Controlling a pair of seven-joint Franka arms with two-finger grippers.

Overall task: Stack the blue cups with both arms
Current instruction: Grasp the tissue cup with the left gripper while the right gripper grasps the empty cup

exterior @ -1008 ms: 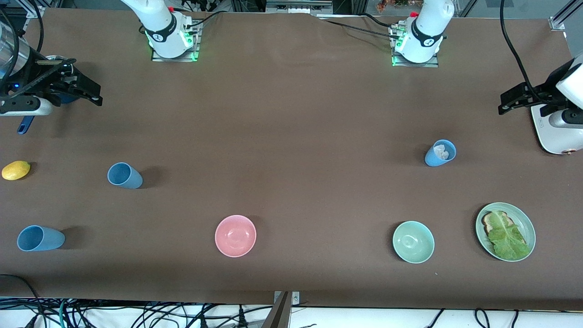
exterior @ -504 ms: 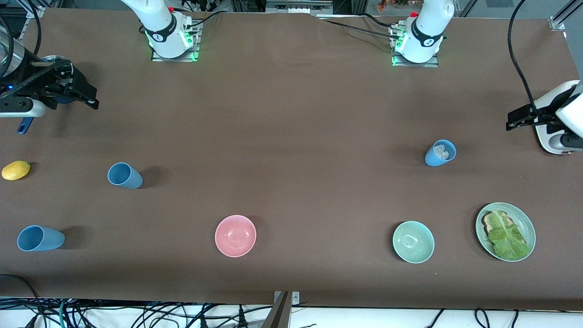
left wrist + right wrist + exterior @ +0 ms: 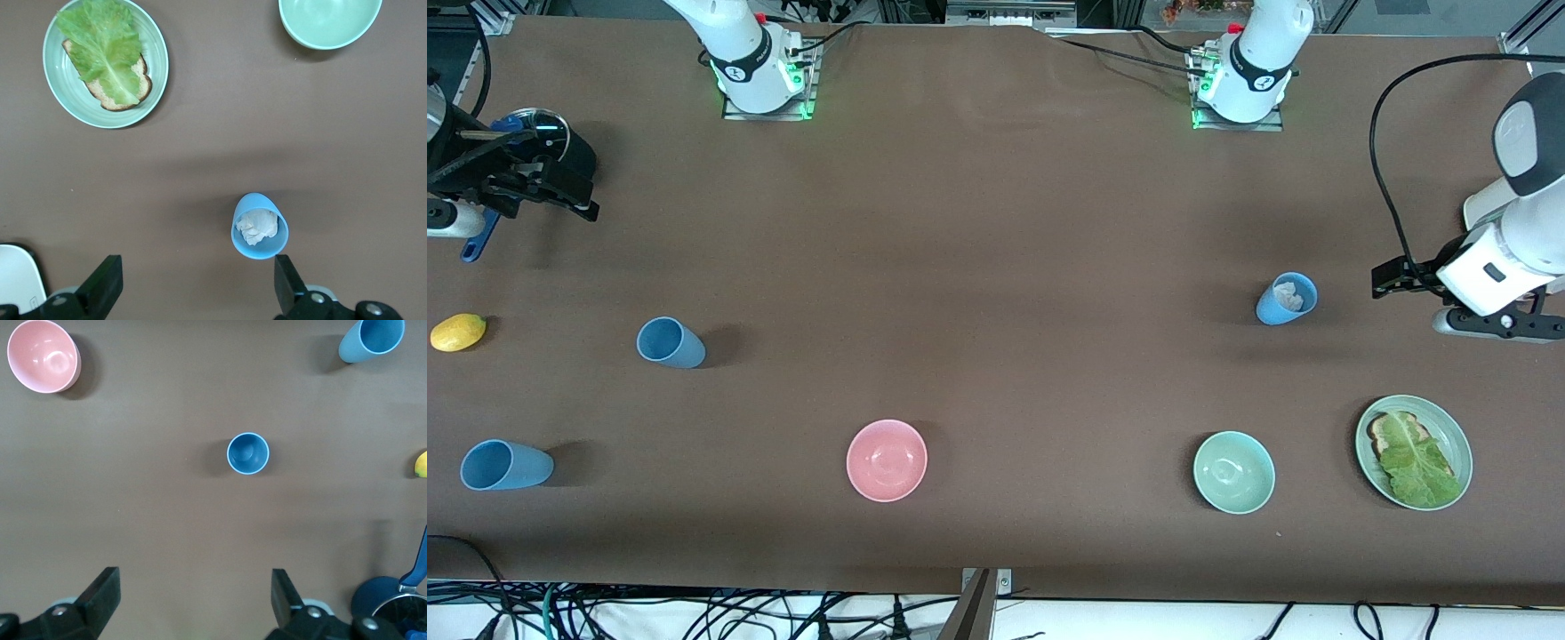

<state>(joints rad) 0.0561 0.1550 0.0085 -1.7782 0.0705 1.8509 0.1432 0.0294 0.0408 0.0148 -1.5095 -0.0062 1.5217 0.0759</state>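
Front view shows the left gripper [image 3: 1392,276] has swung down along the table's edge at the left arm's end, now near the blue cup holding crumpled paper [image 3: 1287,299], jaws spread wide and empty. The right gripper [image 3: 560,191] has drawn back toward the right arm's end edge, also wide and empty. Two empty blue cups [image 3: 670,342] [image 3: 503,465] stand unmoved near that end. No writing is legible.

Three cups [image 3: 671,342] apart, two bowls [image 3: 887,460] nearer the front camera
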